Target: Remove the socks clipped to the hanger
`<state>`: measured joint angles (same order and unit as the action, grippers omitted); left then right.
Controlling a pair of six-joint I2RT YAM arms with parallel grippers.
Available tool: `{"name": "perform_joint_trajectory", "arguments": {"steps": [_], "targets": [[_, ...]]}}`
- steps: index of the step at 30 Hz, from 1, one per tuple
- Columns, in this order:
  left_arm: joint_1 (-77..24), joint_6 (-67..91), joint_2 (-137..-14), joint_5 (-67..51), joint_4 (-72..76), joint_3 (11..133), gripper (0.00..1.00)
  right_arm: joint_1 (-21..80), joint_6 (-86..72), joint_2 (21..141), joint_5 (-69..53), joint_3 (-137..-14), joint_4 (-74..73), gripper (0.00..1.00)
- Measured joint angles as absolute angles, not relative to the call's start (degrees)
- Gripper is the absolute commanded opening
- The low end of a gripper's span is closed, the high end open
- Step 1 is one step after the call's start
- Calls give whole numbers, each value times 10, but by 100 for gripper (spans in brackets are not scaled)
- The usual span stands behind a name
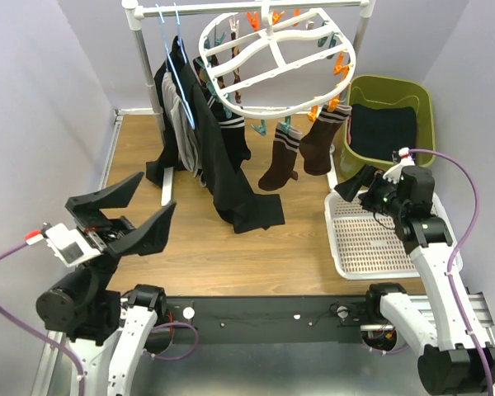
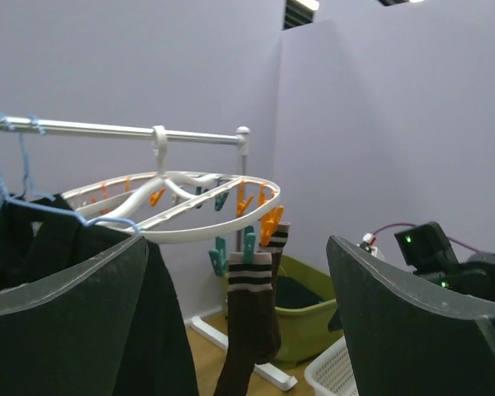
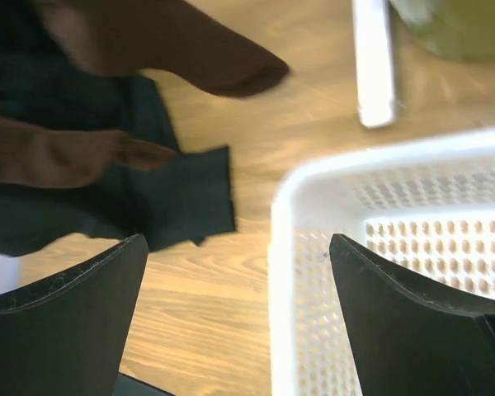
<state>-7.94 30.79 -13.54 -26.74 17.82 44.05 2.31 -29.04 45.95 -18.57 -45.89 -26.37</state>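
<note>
At the top middle: the hanger (image 1: 274, 35) holds brown socks (image 1: 279, 165); dark clothes (image 1: 231, 190) hide some.
Left claw (image 1: 157, 191): wide open, empty.
Right claw (image 3: 238, 243): open by the blurry white basket (image 3: 285, 247).

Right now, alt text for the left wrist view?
A white oval clip hanger hangs from a metal rail, with brown striped socks clipped under its rim. The left claw is open, its dark fingers framing the bottom; black clothes hang at left.

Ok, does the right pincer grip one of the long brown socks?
No, the right pincer is open and empty; the long brown socks hang beyond its tips.
</note>
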Motion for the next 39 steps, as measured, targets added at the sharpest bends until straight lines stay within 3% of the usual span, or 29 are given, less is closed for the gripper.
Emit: {"name": "perform_joint_trajectory", "arguments": {"steps": [6, 14, 23, 28, 33, 39], "targets": [[-79, 311, -151, -231, 61, 517, 98, 23, -274, 479, -158, -470, -311, 100], [-79, 325, -250, -307, 43, 517, 92, 23, -274, 446, -203, -461, -292, 100], [-96, 353, -337, -356, 69, 515, 89, 23, -254, 515, -296, -460, -244, 100], [-204, 350, -364, -314, 91, 519, 86, 64, -253, 561, -309, -471, -207, 100], [-382, 321, -442, -182, 82, 542, 82, 137, -251, 595, -281, -481, -190, 100], [-521, 292, -539, -17, 50, 592, 73, 225, -241, 626, -232, -493, -154, 100]]}}
